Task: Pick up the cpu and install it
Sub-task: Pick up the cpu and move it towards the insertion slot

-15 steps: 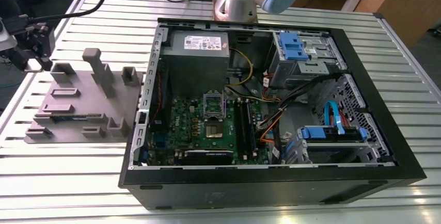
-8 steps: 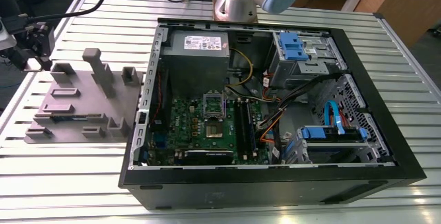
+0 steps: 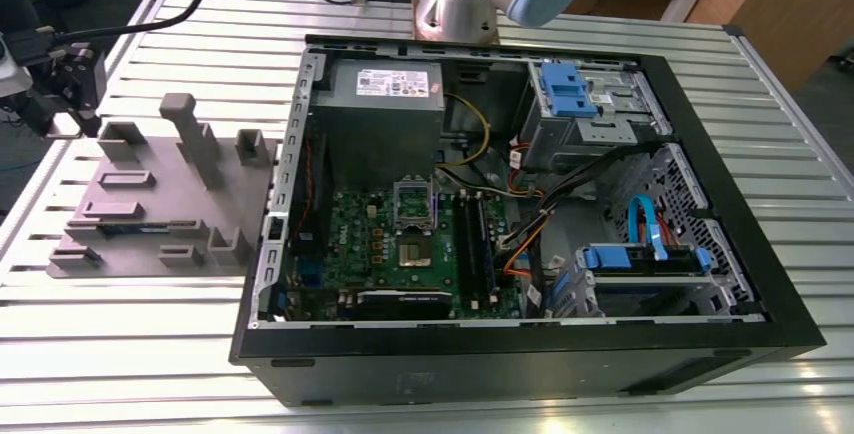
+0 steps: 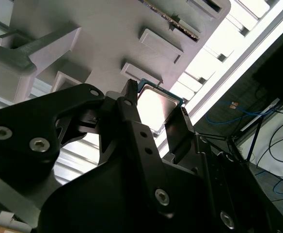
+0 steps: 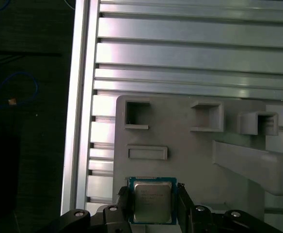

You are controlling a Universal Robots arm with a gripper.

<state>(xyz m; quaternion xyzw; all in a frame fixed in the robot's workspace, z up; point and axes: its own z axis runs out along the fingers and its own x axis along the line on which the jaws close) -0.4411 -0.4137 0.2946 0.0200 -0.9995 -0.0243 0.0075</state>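
The cpu (image 5: pixel 152 201) is a small square chip with a shiny silver top and a green rim. It sits between the two black fingers of my gripper (image 5: pixel 153 208), which press on its opposite edges above the grey fixture plate (image 5: pixel 190 155). In the second wrist view the cpu (image 4: pixel 157 103) shows the same way, held between the fingers of the gripper (image 4: pixel 156 110). In the exterior view the gripper (image 3: pixel 60 104) hangs at the far left, over the fixture plate (image 3: pixel 160 194). The motherboard socket (image 3: pixel 414 252) lies inside the open computer case, well to the exterior view's right of the gripper.
The open black computer case (image 3: pixel 534 344) lies on the slatted metal table (image 3: pixel 134 354), holding a power supply (image 3: pixel 384 89), drive bays and cables. Tall grey posts (image 3: pixel 194 134) rise from the fixture plate. The arm's base (image 3: pixel 461 4) stands behind the case.
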